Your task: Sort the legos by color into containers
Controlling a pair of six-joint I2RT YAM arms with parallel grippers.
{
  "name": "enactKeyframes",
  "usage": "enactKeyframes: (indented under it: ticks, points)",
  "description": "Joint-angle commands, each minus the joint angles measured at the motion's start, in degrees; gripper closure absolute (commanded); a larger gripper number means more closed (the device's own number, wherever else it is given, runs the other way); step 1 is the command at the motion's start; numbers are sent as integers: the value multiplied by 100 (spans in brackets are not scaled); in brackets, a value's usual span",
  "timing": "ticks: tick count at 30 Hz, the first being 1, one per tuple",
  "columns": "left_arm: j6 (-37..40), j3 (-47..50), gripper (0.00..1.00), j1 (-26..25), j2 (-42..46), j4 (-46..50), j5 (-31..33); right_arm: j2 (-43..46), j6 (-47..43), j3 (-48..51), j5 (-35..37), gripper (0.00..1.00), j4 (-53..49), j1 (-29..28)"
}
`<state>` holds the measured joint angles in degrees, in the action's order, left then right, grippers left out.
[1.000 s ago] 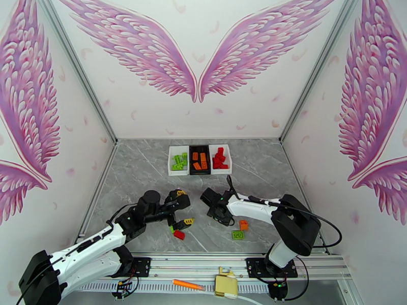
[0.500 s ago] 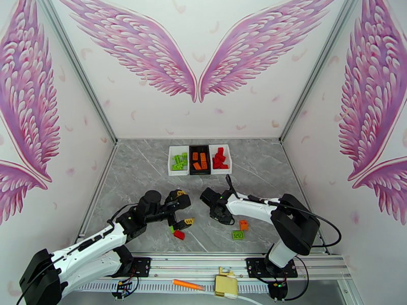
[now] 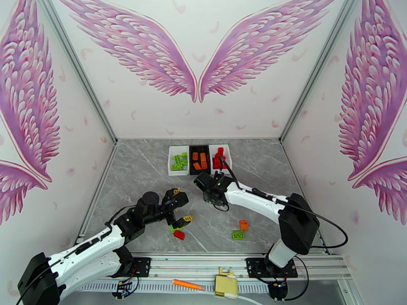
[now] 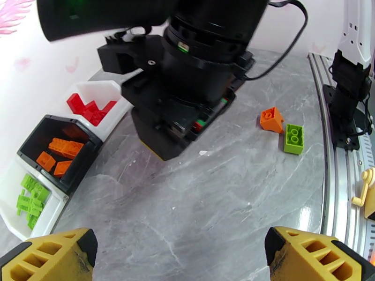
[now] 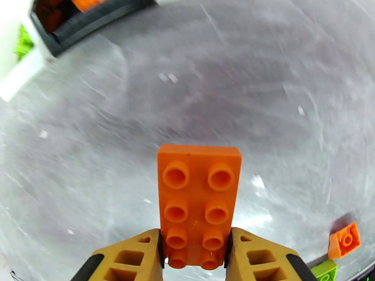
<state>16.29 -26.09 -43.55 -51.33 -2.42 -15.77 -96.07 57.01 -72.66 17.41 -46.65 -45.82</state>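
Note:
My right gripper (image 3: 206,187) is shut on a flat orange lego (image 5: 199,197), which sticks out ahead of the yellow fingers (image 5: 131,258) above the table. It hovers just in front of the containers: a white bin (image 3: 170,161) with green legos, a black bin (image 3: 199,173) with orange ones, and a white bin (image 3: 229,159) with red ones. My left gripper (image 3: 182,205) is open above a red lego (image 3: 179,235) and a green lego (image 3: 176,229). An orange lego (image 3: 243,224) and a green lego (image 3: 237,234) lie to the right; they also show as the orange lego (image 4: 272,119) and green lego (image 4: 294,138).
A metal rail (image 3: 229,263) runs along the near table edge. An orange stick (image 3: 188,285) and a beige device (image 3: 226,285) lie in front of it. Panel walls close in the left, right and back of the grey table (image 3: 137,174).
My right gripper shut on the orange lego, lifted it off the table and carried it back-left toward the bins. The left arm drew back slightly, still open.

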Motion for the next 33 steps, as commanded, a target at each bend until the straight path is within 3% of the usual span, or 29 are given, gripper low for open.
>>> enactKeyframes:
  ticks: [1,14,25,29,33]
  points:
    - [-250,165,1,-19,158,-50,196,-280,-819,-481,76,66,242,263]
    - [-283,55,1,12,150,71,554,-2061,-2310,-2637,-321,66,1053,1163]
    - [-172,-49,1,184,-45,112,559,-3555,-3029,-4340,-490,64,1213,1384]
    - [-35,-177,1,263,-136,225,452,-3465,-3051,-4408,-590,56,1200,1387]
    - [-19,-210,1,312,-153,164,235,-3028,-3060,-3982,-607,37,1261,1390]
